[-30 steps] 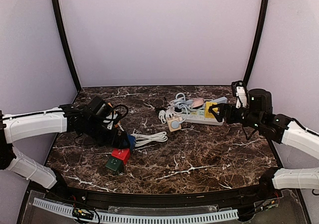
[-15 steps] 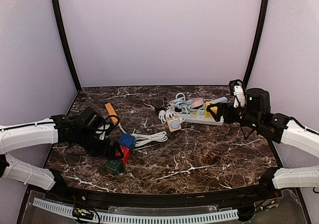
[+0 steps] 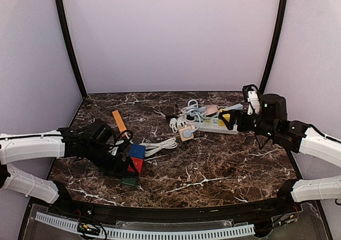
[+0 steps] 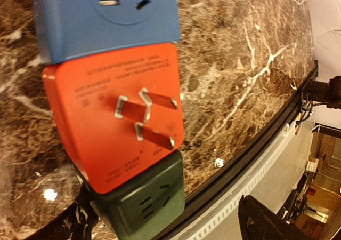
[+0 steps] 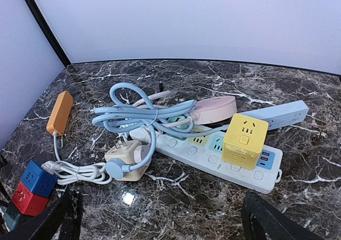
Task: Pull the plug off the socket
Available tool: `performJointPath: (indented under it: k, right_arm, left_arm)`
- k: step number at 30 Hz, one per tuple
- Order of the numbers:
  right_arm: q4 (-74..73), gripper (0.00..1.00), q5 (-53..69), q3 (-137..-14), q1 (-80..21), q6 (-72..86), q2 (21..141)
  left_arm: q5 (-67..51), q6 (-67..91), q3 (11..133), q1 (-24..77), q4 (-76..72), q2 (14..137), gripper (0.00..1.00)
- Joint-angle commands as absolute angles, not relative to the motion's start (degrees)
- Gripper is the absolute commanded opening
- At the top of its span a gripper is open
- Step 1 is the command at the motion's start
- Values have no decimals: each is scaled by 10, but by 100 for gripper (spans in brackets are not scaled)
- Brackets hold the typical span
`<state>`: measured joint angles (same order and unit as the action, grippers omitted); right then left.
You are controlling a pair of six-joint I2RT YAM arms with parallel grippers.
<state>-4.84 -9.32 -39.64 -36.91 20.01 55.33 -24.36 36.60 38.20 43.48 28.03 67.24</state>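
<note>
Shows from above only a stack of cubes (image 3: 137,156) at 8 o'clock on the table (image 3: 224,165); reveals from the left wrist three bare prongs (image 4: 144,117) on the red cube (image 4: 101,144), with the blue cube (image 4: 106,21) touching it at 12 o'clock and the green cube (image 4: 144,202) at 6. Finds the left pincer (image 3: 124,167) spread wide at that stack, gripping nothing, though cannot tell whether a finger (image 4: 264,221) touches the green cube. Finds the right pincer (image 3: 230,118) spread fully and empty, aimed at the yellow cube plug (image 5: 244,140) sitting on the white power strip (image 5: 224,168) at 2 o'clock, its sockets plain only from the right wrist.
</note>
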Motion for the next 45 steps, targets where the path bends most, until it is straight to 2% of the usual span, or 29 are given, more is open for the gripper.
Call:
performJointPath:
  k: [1,9,14,20,27,34,41,45]
  right_arm:
    - [-32,99,-110,-412,-380,196,558]
    - [-35,99,-115,-416,-389,195,558]
    - [-46,99,-125,-418,-396,194,555]
    - [-56,99,-126,-423,-405,194,554]
    - [-78,98,-121,-434,-435,205,574]
    - [-106,98,-101,-464,-518,245,624]
    - [-90,98,-142,-523,-666,283,753]
    - [-97,98,-158,-585,-717,279,854]
  left_arm:
    - [-303,404,385,461,184,690,91]
    - [-308,424,418,513,78,781,91]
    - [-297,421,440,523,43,796,91]
    - [-270,376,453,507,123,745,93]
    - [-302,294,482,411,225,687,95]
    - [-310,184,595,345,315,731,97]
    - [-312,102,638,299,261,760,98]
    - [-305,71,631,279,221,756,98]
